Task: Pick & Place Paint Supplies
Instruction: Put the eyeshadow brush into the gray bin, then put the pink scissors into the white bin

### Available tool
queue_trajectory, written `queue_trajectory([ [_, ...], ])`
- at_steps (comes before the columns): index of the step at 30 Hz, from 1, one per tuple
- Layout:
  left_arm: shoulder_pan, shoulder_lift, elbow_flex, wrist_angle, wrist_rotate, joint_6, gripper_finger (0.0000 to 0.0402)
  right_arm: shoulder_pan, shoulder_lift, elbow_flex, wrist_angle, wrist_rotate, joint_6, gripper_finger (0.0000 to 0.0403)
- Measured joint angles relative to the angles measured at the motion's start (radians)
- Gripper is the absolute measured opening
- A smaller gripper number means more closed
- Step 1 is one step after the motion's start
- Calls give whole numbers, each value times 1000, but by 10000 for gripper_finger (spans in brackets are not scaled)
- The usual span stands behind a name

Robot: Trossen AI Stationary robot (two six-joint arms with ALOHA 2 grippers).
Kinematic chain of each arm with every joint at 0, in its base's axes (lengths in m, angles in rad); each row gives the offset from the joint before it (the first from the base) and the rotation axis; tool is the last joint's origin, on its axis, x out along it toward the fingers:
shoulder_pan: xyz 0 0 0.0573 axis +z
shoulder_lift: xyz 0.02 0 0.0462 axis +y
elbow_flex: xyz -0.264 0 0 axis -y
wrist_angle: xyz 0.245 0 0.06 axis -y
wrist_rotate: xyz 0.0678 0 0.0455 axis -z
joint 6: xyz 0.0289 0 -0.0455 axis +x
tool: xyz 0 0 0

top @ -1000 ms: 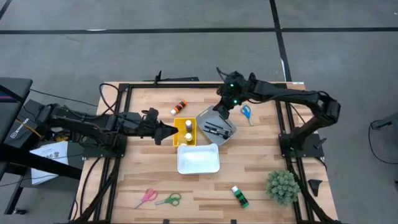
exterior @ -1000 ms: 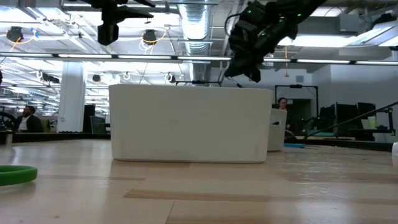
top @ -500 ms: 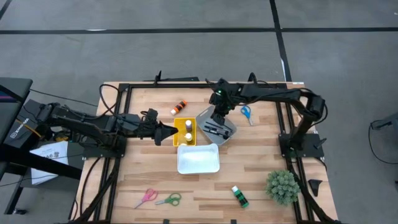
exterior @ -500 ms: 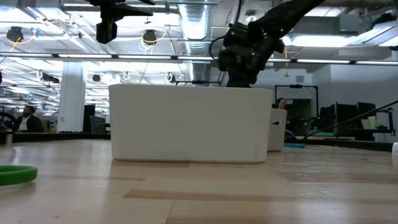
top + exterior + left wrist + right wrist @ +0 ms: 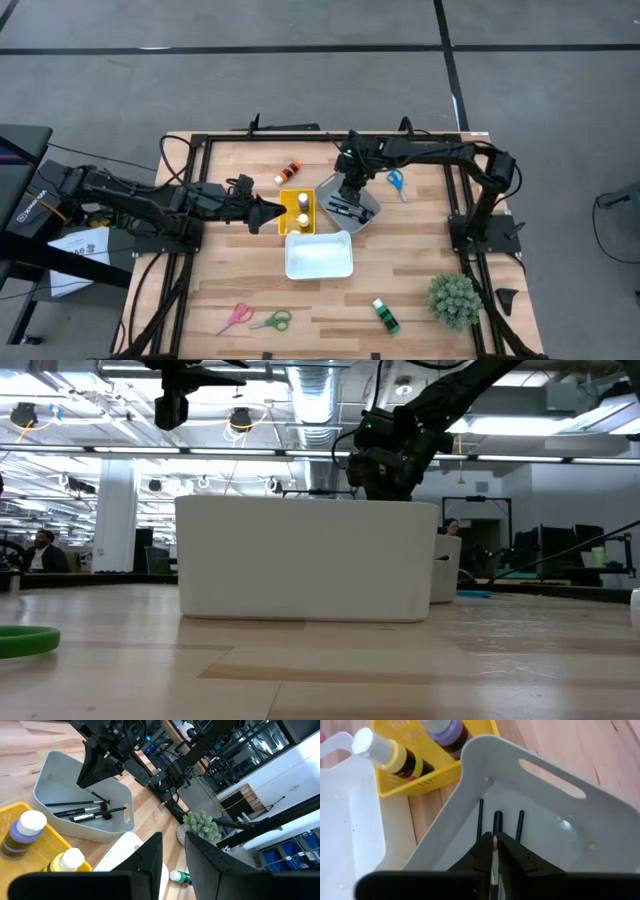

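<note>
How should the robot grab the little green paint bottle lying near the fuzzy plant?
Probably best to grab the green paint bottle around the middle of its body, coming straight down from above. It lies flat on its side on the table, so a finger fits on each long side.

Dark paintbrushes (image 5: 82,811) flat in grey bin (image 5: 50,775) — green bottle (image 5: 385,315) lying apart.

Right gripper (image 5: 492,851) nearly closed, pointing down; left gripper (image 5: 172,851) slightly parted.
</note>
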Motion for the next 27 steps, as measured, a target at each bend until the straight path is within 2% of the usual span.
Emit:
queue_trajectory([
  [8, 0, 0, 0, 0, 0, 2, 76, -32, -9, 61, -83, 3, 10, 97],
  [14, 0, 0, 0, -1, 0, 3, 76, -24, -9, 162, -270, 1, -8, 139],
  [21, 0, 0, 0, -1, 0, 11, 76, 15, -1, 192, -523, 3, -12, 137],
  [27, 0, 0, 0, -1, 1, 31, 76, 49, 2, 172, -493, 12, 79, 129],
])
